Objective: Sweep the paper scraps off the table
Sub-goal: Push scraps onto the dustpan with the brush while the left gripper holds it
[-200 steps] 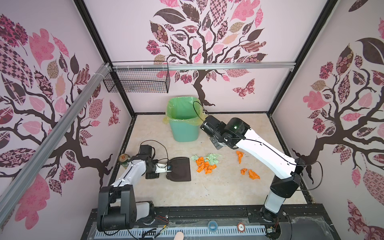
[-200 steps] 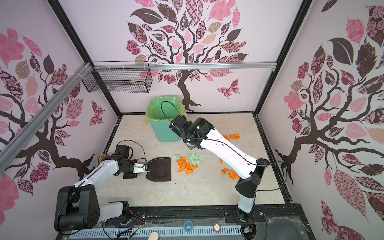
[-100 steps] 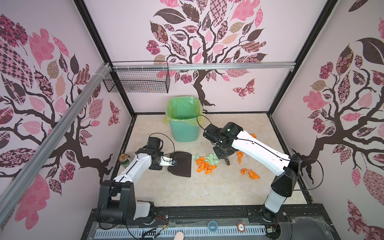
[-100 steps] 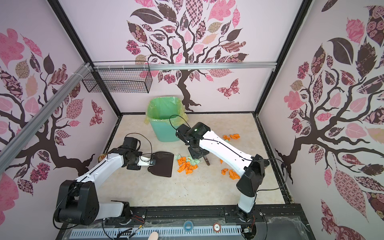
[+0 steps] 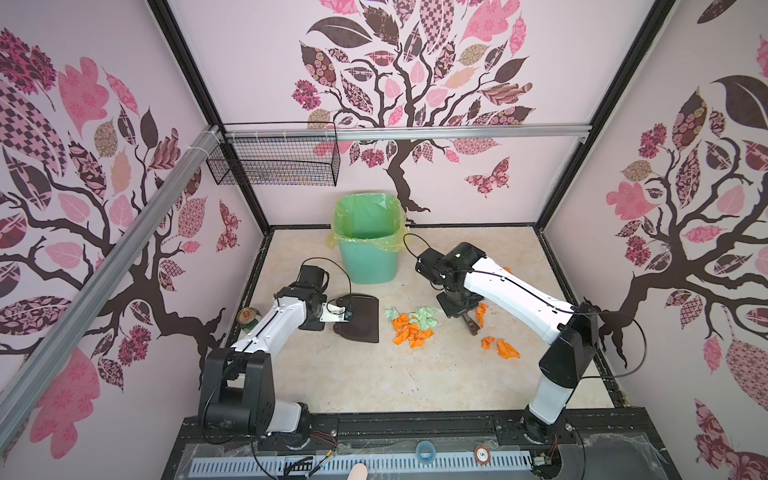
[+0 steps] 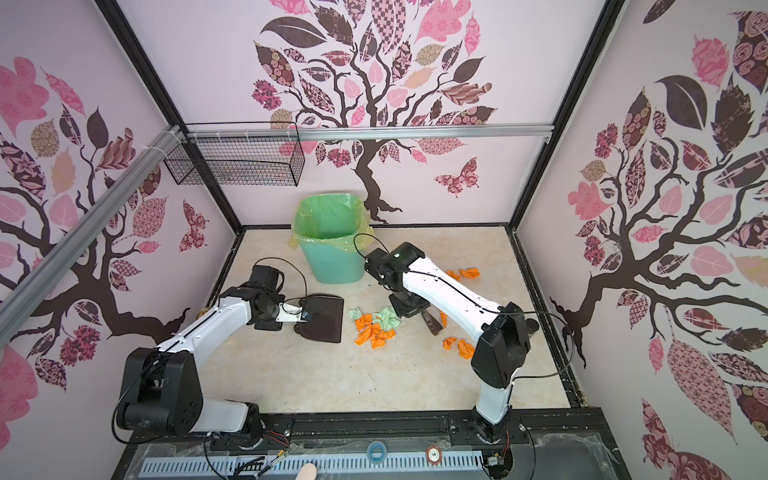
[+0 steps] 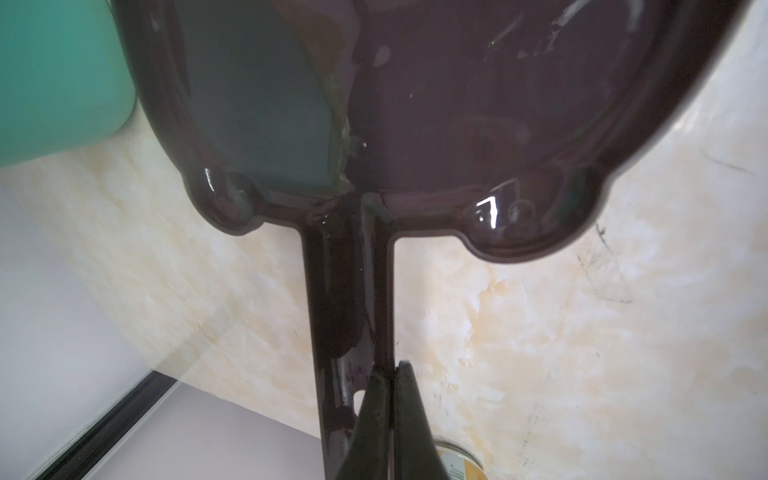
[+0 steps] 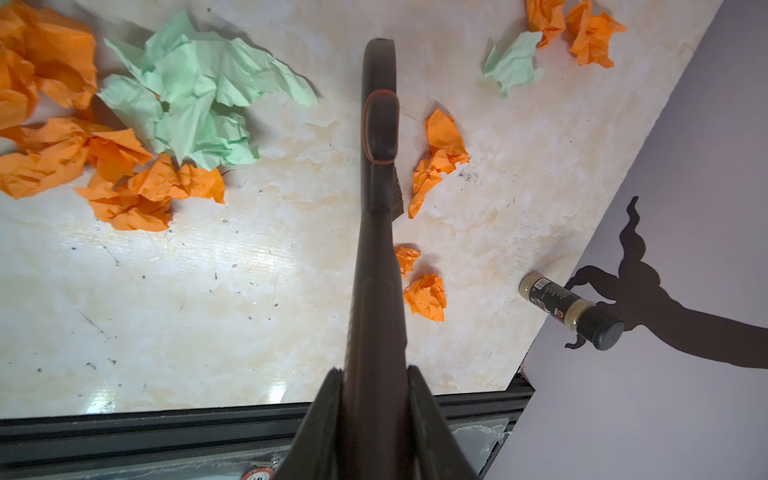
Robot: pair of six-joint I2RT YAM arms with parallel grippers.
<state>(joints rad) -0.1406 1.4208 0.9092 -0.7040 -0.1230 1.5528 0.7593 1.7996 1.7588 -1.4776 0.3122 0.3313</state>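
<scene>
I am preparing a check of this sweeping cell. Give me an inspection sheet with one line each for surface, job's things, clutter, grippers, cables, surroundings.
Surface: table is beige and marbled, with small dark scuffs.
Job's things: paper scraps are heaped mid-table, next to the dustpan. A few loose ones lie beyond the brush, toward the right wall. None seen in the dustpan.
Clutter: can at the left edge; spice jar by the right wall.
Grippers: left gripper shut on the dustpan handle; right gripper shut on the brush handle.
Cables: black cable loops at both wrists, clear of the scraps.
Surroundings: green bin with liner at the back; wire basket on the wall; tree-pattern walls.
</scene>
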